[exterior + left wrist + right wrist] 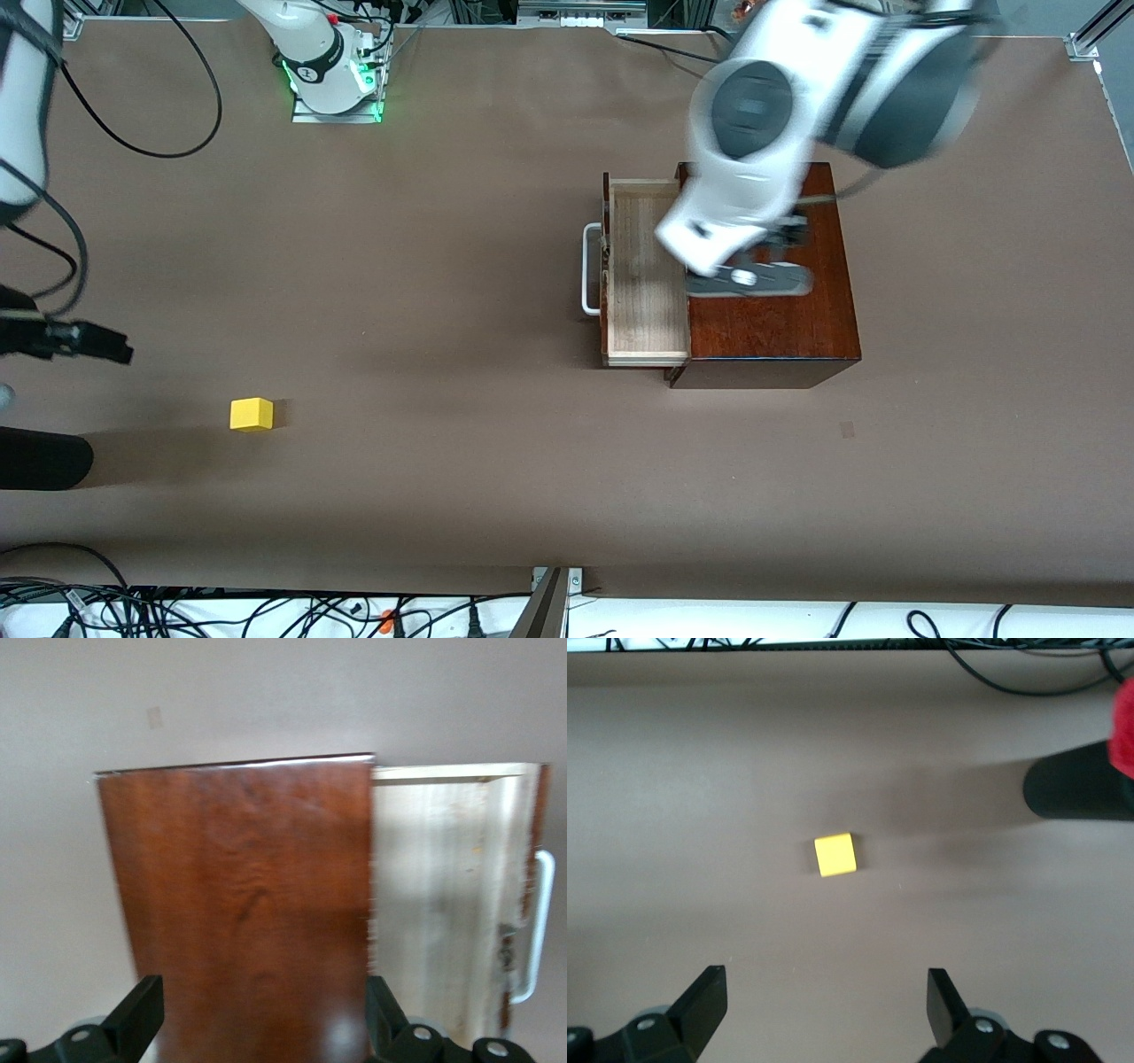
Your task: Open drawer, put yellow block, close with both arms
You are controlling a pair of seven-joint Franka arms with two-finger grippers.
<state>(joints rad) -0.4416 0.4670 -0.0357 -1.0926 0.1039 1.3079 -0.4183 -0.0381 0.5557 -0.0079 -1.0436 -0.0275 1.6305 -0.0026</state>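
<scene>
The yellow block (252,414) sits on the desk (496,461); right gripper (824,1005) above, fingers apart. Left gripper (261,1014), fingers apart, over the box (780,323); drawer (645,301) open.

My front camera sits high up and looks down at the whole table (496,496), facing my two bases along the top; my left wrist camera looks down from close above the wooden box (239,904) and the open drawer (434,904), and the front camera sees both too; my right wrist camera looks down at the yellow block (835,855), from well above, and the front camera sees that block as well, small and toward my right arm's end.
</scene>
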